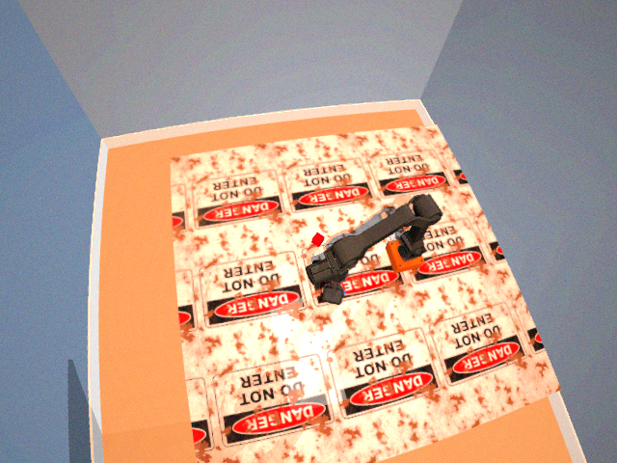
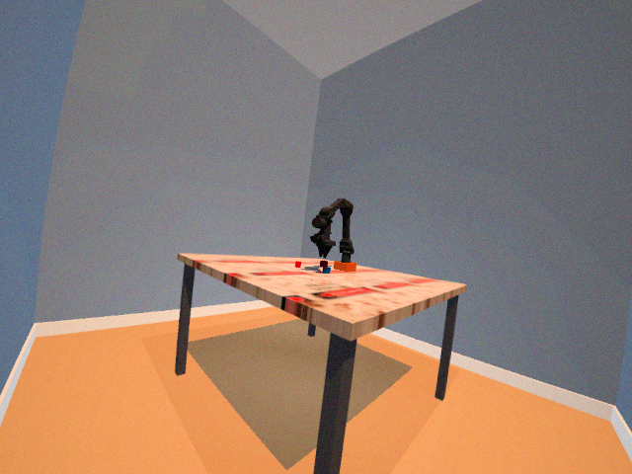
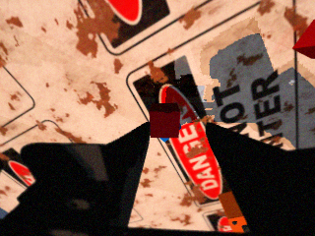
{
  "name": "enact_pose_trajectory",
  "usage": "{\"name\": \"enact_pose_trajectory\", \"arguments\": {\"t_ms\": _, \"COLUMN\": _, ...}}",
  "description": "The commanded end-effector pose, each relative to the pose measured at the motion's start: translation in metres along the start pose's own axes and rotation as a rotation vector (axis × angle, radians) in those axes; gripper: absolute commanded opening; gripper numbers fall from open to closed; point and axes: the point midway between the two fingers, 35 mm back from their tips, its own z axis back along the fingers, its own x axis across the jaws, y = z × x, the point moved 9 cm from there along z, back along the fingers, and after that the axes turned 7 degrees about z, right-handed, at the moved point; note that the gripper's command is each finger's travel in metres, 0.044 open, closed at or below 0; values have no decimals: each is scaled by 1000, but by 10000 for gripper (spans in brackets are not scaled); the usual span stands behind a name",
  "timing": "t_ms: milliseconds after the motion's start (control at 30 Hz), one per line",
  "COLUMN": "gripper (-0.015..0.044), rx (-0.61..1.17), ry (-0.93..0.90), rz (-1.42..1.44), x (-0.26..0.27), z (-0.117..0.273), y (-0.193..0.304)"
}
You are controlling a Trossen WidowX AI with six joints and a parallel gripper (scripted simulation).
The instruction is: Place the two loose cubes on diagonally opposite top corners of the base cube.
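A square table point(image 2: 356, 306) on four dark legs stands in a room with blue-grey walls, a pale skirting board and an orange floor point(image 2: 102, 408); its top is covered with a repeating, rust-stained "DANGER DO NOT ENTER" sign pattern point(image 1: 279, 299); the sign text reads upside down from the top camera.

The dark six-joint arm point(image 1: 368, 236) rises from an orange base block point(image 1: 403, 257) near the middle of the table and reaches out over the pattern; its black parallel-jaw gripper point(image 3: 177, 129) hangs tips downward, jaws parted about halfway, holding nothing.

A small dark red cube point(image 3: 164, 120) sits just below and ahead of the fingertips in the wrist view, apart from both fingers; its near face is square to the camera and its edges look level, with no long axis to speak of; a sliver of blue at its lower edge is the blue base cube point(image 2: 326, 270) it rests on; in the exterior view the dark red one stands on top of the blue one, beneath the gripper.

A second, bright red cube point(image 1: 317, 239) lies on the table well apart from the stack, beside the arm's forearm; from above it appears turned corner-on to the sign pattern.
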Motion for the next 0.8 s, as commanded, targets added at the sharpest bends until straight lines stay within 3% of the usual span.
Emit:
{"name": "enact_pose_trajectory", "arguments": {"t_ms": 0, "gripper": 265, "rx": -8, "ry": 6, "rz": -40, "x": -24, "z": 7, "y": -16}}
{"name": "enact_pose_trajectory", "arguments": {"t_ms": 567, "gripper": 265, "rx": -12, "ry": 10, "rz": -341, "x": -166, "z": 39, "y": -58}}
{"name": "enact_pose_trajectory", "arguments": {"t_ms": 767, "gripper": 265, "rx": -13, "ry": 10, "rz": -381, "x": -184, "z": 43, "y": -58}}
